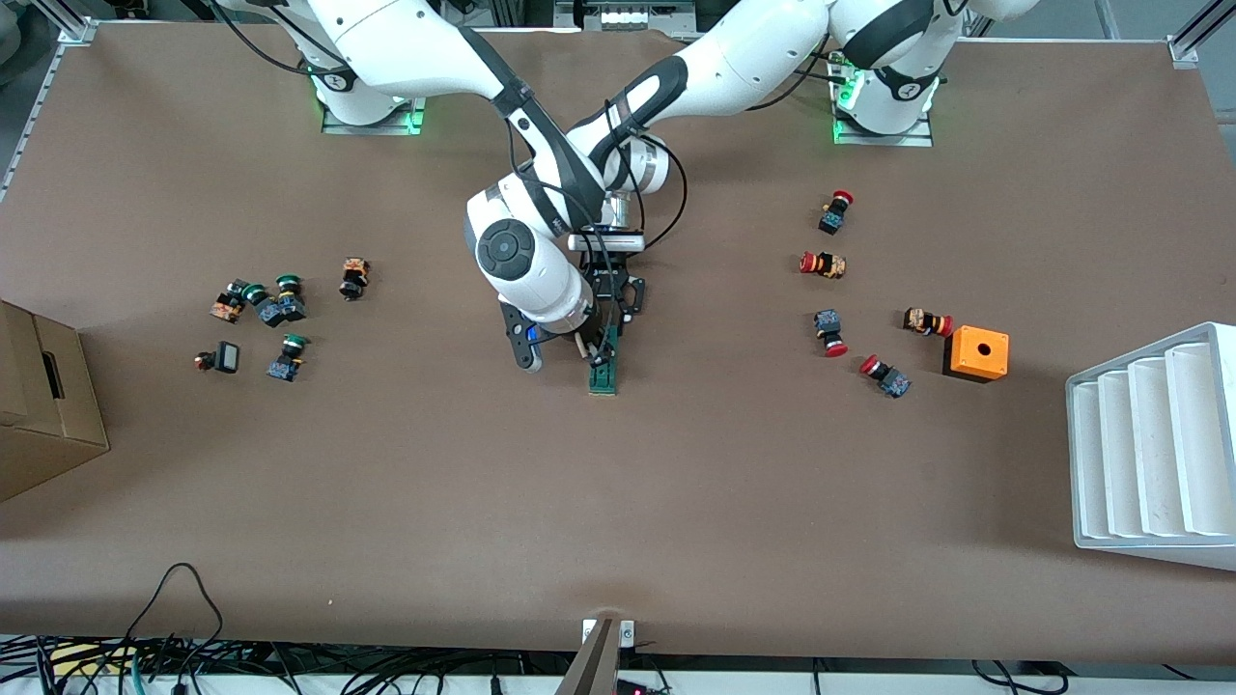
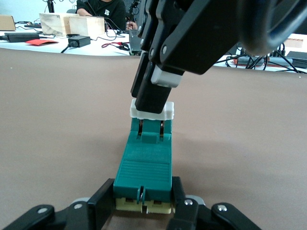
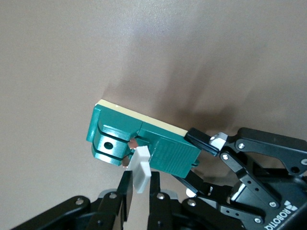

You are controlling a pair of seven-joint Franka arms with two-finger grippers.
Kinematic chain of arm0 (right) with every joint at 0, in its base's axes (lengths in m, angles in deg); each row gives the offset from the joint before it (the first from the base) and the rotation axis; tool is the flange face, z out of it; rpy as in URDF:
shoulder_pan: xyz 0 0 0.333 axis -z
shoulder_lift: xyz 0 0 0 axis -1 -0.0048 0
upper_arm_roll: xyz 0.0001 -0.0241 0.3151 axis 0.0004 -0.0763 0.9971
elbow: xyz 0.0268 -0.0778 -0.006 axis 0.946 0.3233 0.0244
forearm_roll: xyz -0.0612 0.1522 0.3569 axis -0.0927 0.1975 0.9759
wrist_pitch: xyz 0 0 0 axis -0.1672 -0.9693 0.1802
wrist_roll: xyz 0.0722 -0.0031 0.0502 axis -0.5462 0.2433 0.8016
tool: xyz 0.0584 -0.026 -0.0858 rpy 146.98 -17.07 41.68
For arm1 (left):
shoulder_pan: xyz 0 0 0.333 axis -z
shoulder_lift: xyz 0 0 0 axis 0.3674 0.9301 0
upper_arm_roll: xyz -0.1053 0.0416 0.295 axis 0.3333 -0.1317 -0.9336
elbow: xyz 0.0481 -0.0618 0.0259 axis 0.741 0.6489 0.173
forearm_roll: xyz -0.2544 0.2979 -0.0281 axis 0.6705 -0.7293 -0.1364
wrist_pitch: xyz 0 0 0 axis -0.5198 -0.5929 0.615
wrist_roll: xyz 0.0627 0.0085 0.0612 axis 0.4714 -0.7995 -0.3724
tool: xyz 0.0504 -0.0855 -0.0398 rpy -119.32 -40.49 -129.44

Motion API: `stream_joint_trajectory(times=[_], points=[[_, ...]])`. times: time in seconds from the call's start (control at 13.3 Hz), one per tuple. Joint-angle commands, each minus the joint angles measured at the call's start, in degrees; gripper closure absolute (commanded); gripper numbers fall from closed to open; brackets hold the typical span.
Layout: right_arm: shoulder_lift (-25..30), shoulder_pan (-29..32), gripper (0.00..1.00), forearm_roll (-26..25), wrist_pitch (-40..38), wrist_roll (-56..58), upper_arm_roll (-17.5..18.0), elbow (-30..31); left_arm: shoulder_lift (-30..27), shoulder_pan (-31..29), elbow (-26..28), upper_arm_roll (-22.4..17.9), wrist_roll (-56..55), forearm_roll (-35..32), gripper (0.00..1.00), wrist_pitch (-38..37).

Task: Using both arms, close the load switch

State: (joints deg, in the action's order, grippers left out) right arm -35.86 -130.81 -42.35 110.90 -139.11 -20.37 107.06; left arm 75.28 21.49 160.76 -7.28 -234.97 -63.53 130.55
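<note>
Left end effector (image 2: pixel 144 203) clamps the dark-green rectangular plastic load switch (image 2: pixel 146 165) on the brown surface (image 1: pixel 386 463); right end effector (image 3: pixel 139 191) pinches its white end piece (image 3: pixel 138 168).

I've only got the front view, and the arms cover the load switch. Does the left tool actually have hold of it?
Observer: Yes. In the left wrist view the left tool is shut on the load switch, with one finger on each side of its end.
Operator: And the right tool?
Observer: The right tool pinches the white end piece between its fingers.
Operator: Is that piece down flat?
Observer: No. The right wrist view shows it sticking out from the green body at an angle, so the switch does not look closed.
</note>
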Motion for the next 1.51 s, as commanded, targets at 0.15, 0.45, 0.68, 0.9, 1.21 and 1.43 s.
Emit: stream_joint_trajectory(times=[0.15,0.45,0.68,0.9,1.21,1.43], points=[[-0.55,1.35,0.85,-1.34,0.24,-0.79,0.66,-1.36,3.91,0.72,-3.52,-0.23,-0.85,-0.81,0.50,2.28],[-1.25,2.06,0.85,-1.25,0.24,-0.79,0.66,-3.47,3.91,0.72,-3.52,-0.23,-0.85,-0.81,0.50,2.19],[-1.43,2.58,0.85,-1.25,0.24,-0.70,0.66,-3.64,4.17,0.72,-3.52,-0.23,-0.85,-0.81,0.50,2.10],[-2.48,2.94,0.85,-1.16,0.24,-0.70,0.58,-5.05,4.26,0.72,-3.52,-0.23,-0.85,-0.89,0.50,1.58],[-3.10,3.20,0.84,-1.08,0.33,-0.70,0.58,-5.49,4.35,0.72,-3.52,-0.23,-0.85,-0.89,0.50,1.58],[-3.36,3.73,0.81,-1.08,0.68,-0.62,0.58,-5.58,4.35,0.81,-3.52,-0.23,-0.85,-0.89,0.50,1.58]])
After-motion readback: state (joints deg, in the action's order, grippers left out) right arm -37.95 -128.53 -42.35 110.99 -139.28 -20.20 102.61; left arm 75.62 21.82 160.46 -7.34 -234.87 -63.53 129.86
